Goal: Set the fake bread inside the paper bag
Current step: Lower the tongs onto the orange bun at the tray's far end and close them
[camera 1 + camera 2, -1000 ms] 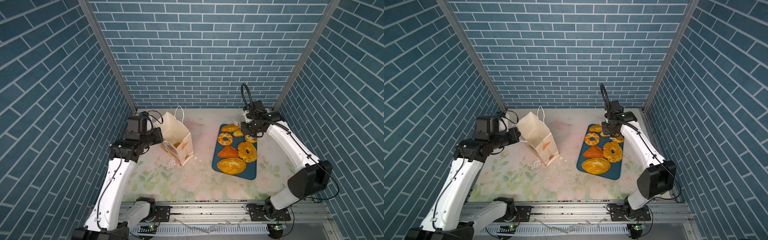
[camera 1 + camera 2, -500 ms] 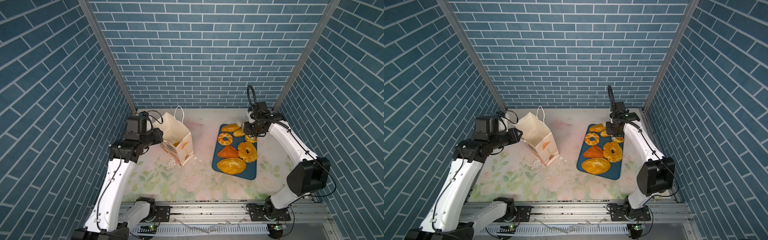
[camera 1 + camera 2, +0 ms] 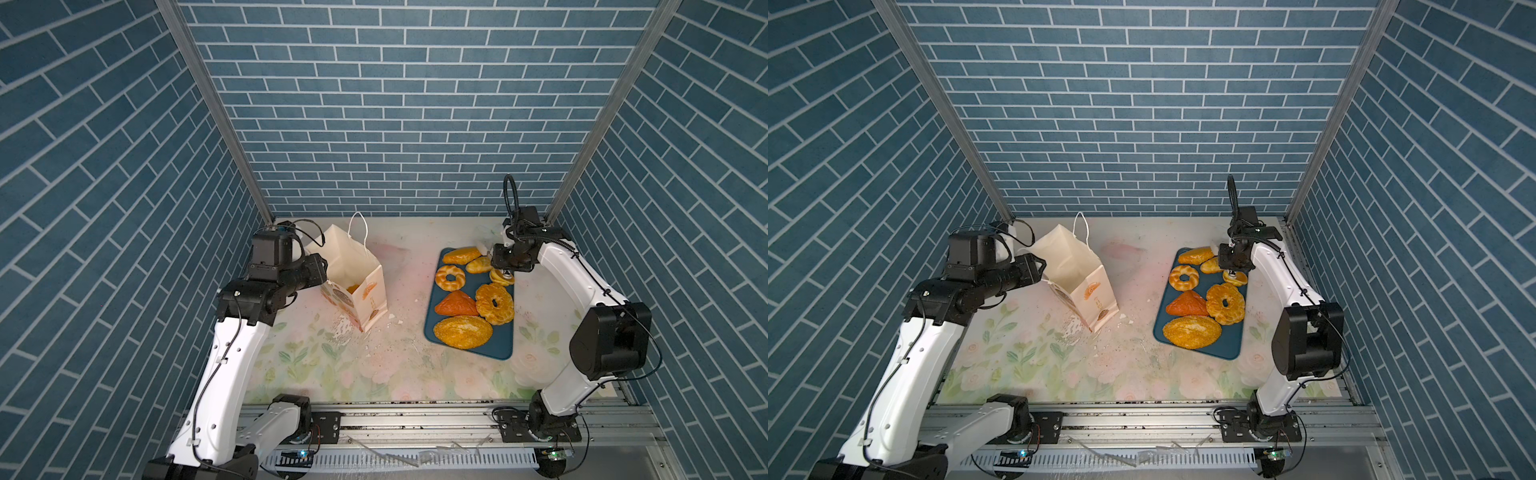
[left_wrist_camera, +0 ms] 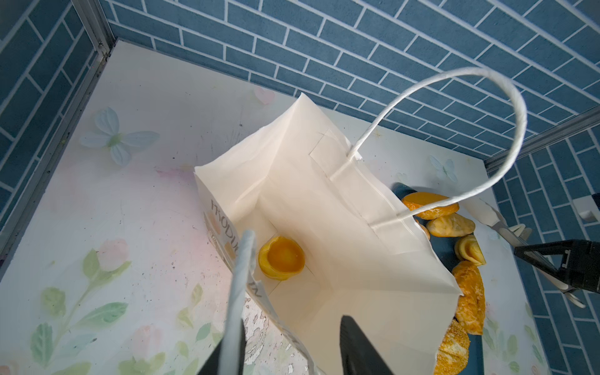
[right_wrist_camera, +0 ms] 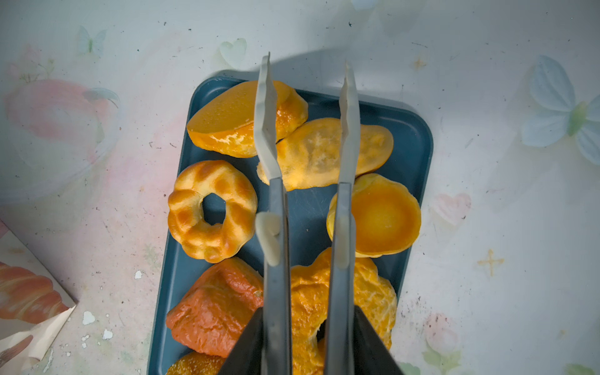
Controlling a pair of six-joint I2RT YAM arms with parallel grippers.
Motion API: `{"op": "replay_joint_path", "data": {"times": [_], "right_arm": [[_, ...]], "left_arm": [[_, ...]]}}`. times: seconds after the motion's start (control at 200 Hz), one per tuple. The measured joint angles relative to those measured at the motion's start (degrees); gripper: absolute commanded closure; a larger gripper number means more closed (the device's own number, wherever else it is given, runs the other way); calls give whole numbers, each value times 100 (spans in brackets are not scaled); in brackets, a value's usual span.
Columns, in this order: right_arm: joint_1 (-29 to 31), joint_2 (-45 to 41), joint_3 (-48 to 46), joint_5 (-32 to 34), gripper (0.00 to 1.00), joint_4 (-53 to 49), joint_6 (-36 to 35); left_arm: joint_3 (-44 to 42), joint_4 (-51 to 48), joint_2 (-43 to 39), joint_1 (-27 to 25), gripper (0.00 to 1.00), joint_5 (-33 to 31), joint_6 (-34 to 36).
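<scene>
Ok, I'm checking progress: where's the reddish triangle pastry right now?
In both top views the triangle lies on the tray, right of the bag, between the small ring and the seeded loaf, beside the big ring.

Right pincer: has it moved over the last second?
Yes. Against the blue tray in both top views, the right pincer, gripping tongs, has shifted rightward, toward the tray's far right corner.
</scene>
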Motion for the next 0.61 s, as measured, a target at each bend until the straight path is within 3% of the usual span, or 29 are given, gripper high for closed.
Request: {"op": "replay_joint_path", "data": {"times": [0.605], "right_arm": [[-59, 249, 0, -210, 59, 144, 7]], "left_arm": [[33, -7, 48, 0, 48, -48, 0]]}}
